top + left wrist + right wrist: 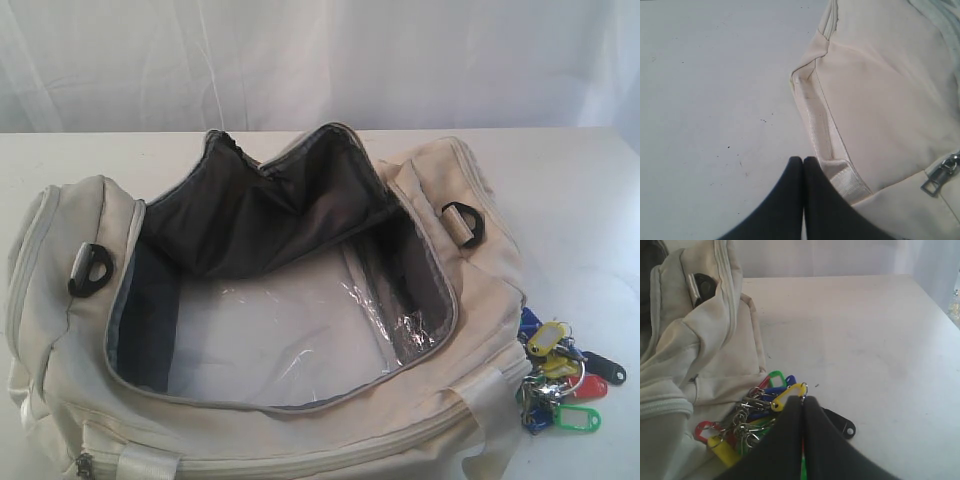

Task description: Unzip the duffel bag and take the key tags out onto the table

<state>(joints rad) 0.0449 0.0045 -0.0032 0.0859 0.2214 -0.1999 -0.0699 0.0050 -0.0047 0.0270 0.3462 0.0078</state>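
Observation:
The cream duffel bag (60, 330) lies on the white table (580, 200) with its top unzipped and spread wide. Dark grey lining and a clear plastic base (270, 340) show inside, with no tags in it. The key tags (555, 375) lie in a bunch on the table against the bag's right end. Neither gripper shows in the exterior view. My right gripper (803, 399) is shut with nothing in it, and the key tags (765, 400) lie beyond its tips beside the bag (700, 340). My left gripper (803, 160) is almost shut over the table (715, 100), next to the bag's webbing strap (840, 180).
Black D-rings (90, 270) (465, 222) sit at both ends of the bag. A metal zipper pull (940, 177) hangs on the bag's side. A white curtain (320, 60) closes the back. Bare tabletop (865, 340) stretches away past the tags.

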